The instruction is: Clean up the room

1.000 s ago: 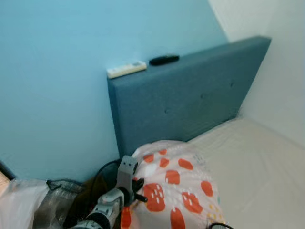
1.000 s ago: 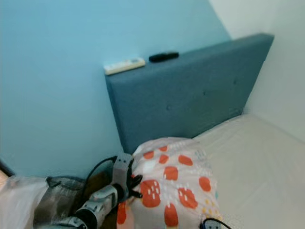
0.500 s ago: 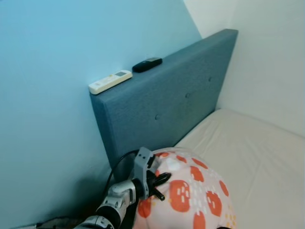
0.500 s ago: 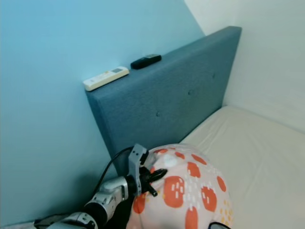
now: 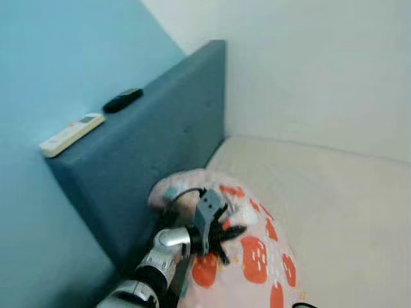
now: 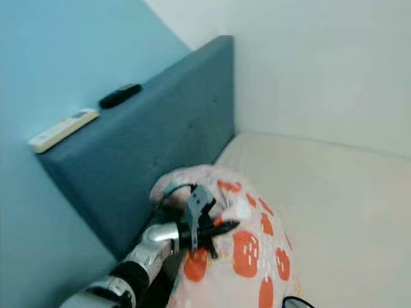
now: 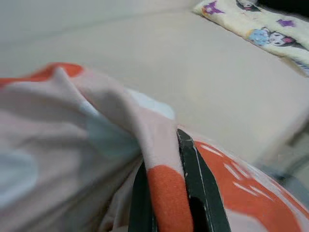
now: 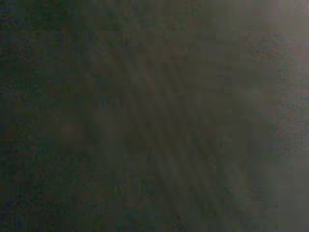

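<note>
A pink pillow [image 5: 260, 256] with orange patches lies at the head end of a beige mattress [image 5: 334, 205], close to the blue headboard [image 5: 148, 147]. My left gripper [image 5: 225, 234] is shut on a fold of its cover at the pillow's upper left side. In the left wrist view the two black fingers [image 7: 198, 193] pinch the pink and orange fabric [image 7: 72, 145] between them. The right wrist view is dark and nothing can be made out in it.
A white remote [image 5: 70, 135] and a black remote [image 5: 122, 99] rest on top of the headboard. A blue wall [image 5: 51, 58] stands behind it and a white wall [image 5: 308, 64] runs along the mattress. A cartoon-print cloth [image 7: 260, 29] lies further along the bed.
The camera has swung to the right, so the headboard now sits further left. My left gripper has kept its hold and lifted the held part of the pillow higher.
</note>
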### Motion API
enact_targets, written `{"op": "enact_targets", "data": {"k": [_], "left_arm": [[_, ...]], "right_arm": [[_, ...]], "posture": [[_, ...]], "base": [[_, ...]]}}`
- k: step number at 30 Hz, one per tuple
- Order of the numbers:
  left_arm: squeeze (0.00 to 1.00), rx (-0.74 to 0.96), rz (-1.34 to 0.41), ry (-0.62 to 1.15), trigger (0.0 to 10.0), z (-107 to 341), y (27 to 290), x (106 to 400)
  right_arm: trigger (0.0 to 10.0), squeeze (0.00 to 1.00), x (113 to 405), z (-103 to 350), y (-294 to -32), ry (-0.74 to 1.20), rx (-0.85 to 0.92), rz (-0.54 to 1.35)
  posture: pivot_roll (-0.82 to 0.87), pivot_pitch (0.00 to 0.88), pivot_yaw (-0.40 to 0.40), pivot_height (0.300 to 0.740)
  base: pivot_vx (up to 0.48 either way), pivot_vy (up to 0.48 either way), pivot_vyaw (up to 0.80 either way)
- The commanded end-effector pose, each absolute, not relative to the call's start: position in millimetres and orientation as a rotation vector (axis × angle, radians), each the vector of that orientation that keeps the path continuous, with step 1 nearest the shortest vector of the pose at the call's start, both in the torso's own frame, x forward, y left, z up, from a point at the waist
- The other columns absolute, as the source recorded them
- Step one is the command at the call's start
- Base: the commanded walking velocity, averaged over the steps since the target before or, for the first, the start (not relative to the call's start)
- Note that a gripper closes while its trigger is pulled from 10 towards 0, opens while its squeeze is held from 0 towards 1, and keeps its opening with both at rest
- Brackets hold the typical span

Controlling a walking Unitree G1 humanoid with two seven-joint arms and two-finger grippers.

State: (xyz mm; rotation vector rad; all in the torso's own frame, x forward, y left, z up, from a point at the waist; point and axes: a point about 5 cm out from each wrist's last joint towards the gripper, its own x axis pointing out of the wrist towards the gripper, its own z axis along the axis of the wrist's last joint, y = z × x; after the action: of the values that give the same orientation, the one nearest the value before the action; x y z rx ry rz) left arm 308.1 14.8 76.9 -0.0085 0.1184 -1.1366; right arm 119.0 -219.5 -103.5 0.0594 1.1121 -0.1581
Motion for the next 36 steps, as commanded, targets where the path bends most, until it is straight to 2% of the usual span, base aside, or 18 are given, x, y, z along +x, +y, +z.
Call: {"op": "enact_targets", "data": {"k": [1, 6, 10, 12, 14, 15, 24, 30, 36], "left_arm": [[0.00, 0.055, -1.131, -0.013, 10.0, 106, -5, 318], [0.00, 0.270, -0.936, -0.102, 10.0, 135, 5, 347], [0.00, 0.339, -0.862, -0.120, 10.0, 145, 10, 357], [0.00, 0.501, -0.769, -0.108, 10.0, 147, 17, 366], [0.00, 0.542, -0.743, -0.106, 10.0, 147, 19, 368], [0.00, 0.659, -0.704, -0.109, 10.0, 145, 21, 370], [0.00, 0.858, -0.593, -0.100, 10.0, 127, 24, 368], [0.00, 0.852, -0.568, -0.110, 10.0, 124, 23, 366], [0.00, 0.669, -0.598, -0.181, 10.0, 145, 2, 365]], "right_arm": [[10.0, 0.00, 127, -101, -216, 1.070, 0.080, -0.176], [10.0, 0.00, 129, -100, -217, 1.041, 0.090, -0.194], [10.0, 0.00, 130, -99, -220, 1.024, 0.109, -0.220], [10.0, 0.00, 128, -98, -226, 1.016, 0.128, -0.244], [10.0, 0.00, 127, -98, -228, 1.014, 0.131, -0.250], [10.0, 0.00, 125, -98, -231, 1.006, 0.141, -0.267], [10.0, 0.00, 122, -98, -231, 0.973, 0.172, -0.294], [10.0, 0.00, 121, -98, -227, 0.951, 0.180, -0.292], [10.0, 0.00, 107, -100, -226, 0.936, 0.187, -0.314]], "posture": [[-0.18, 0.000, 0.073, 0.740], [-0.19, 0.000, 0.088, 0.740], [-0.20, 0.000, 0.090, 0.740], [-0.23, 0.000, 0.117, 0.740], [-0.23, 0.000, 0.118, 0.740], [-0.24, 0.000, 0.126, 0.740], [-0.28, 0.017, 0.144, 0.740], [-0.31, 0.060, 0.156, 0.740], [-0.31, 0.119, 0.169, 0.740]], "base": [[0.000, 0.000, -0.77], [0.000, 0.000, 0.00], [0.000, 0.000, 0.00], [0.000, 0.000, -0.79], [0.000, 0.000, -0.79], [0.000, 0.000, -0.79], [0.000, 0.000, -0.79], [0.000, 0.000, -0.79], [0.000, 0.000, -0.53]]}}
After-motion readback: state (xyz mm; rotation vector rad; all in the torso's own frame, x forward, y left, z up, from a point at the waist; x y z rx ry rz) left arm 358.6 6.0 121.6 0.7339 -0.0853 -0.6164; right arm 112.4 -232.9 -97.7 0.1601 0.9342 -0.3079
